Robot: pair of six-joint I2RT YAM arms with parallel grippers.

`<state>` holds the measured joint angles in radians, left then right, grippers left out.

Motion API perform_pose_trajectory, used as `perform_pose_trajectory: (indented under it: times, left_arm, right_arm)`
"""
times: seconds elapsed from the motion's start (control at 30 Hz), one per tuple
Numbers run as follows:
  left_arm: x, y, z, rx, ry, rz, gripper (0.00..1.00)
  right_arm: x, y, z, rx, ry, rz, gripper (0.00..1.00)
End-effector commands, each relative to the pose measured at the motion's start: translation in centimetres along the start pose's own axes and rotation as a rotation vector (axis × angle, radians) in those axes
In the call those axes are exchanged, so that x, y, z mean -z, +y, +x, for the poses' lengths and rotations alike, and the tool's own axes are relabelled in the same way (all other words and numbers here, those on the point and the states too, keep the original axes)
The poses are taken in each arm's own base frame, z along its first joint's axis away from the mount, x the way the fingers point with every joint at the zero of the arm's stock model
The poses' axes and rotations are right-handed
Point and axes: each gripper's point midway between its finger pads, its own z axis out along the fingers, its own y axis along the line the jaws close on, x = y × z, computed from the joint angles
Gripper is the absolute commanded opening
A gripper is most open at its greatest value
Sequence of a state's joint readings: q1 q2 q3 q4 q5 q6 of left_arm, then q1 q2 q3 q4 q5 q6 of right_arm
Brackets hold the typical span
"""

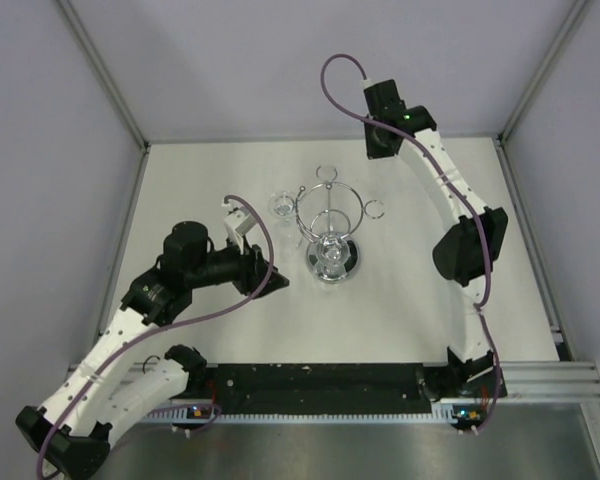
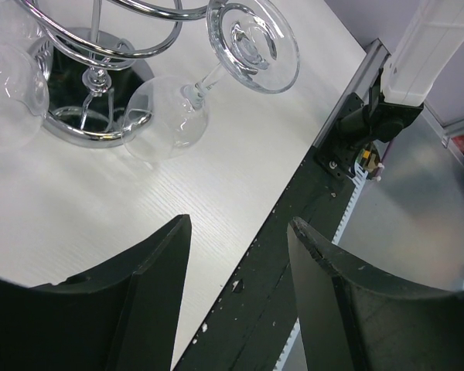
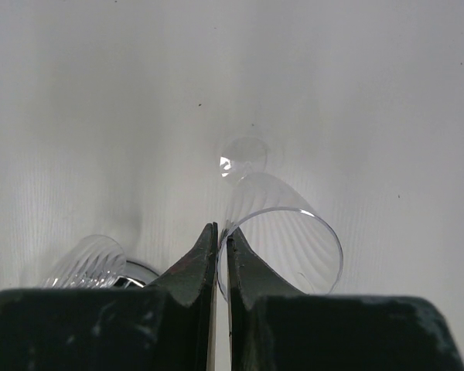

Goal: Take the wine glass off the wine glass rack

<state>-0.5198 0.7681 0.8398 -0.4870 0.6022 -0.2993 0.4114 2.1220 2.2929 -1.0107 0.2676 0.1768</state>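
Your wine glass [image 2: 192, 102] hangs on the wine glass rack [image 2: 71, 128], foot up, bowl down, axis roughly vertical; left gripper [image 2: 240, 228] released, right gripper [image 3: 217, 232] clenched on the rim of a clear glass

- Soft, even overhead light leaves the white surface [image 1: 400, 320] bright, with only faint shadows.
- Small glints sit on the chrome wine glass rack [image 1: 334, 262].
- The right tool [image 3: 221, 229], close to its lens, looks dark and slightly blurred.

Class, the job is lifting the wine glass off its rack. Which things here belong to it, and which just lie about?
Belong: shiny chrome wire rack; clear wine glass hanging upside down on it; left gripper, jaws open.
Lying about: purple cables; black strip at the near edge.
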Motion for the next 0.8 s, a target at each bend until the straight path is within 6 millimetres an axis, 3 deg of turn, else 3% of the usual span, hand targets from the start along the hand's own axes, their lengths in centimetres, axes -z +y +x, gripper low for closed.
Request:
perform_pose_trajectory:
  times: [0.0,0.47,0.77]
  left_arm:
    - [0.0,-0.5,-0.8,-0.043,-0.023,0.029,0.59]
    - [-0.1,-0.7,-0.8,-0.042,-0.013,0.04,0.59]
    - [-0.1,-0.5,-0.7,-0.042,-0.009,0.034,0.59]
  right_arm:
    - [0.7,-0.3,-3.0,-0.077,-0.098,-0.029,0.0]
    - [-1.5,0.0,-2.2,-0.109,-0.054,-0.066,0.0]
    - [-2.2,0.4,-1.9,-0.104,-0.043,-0.078,0.14]
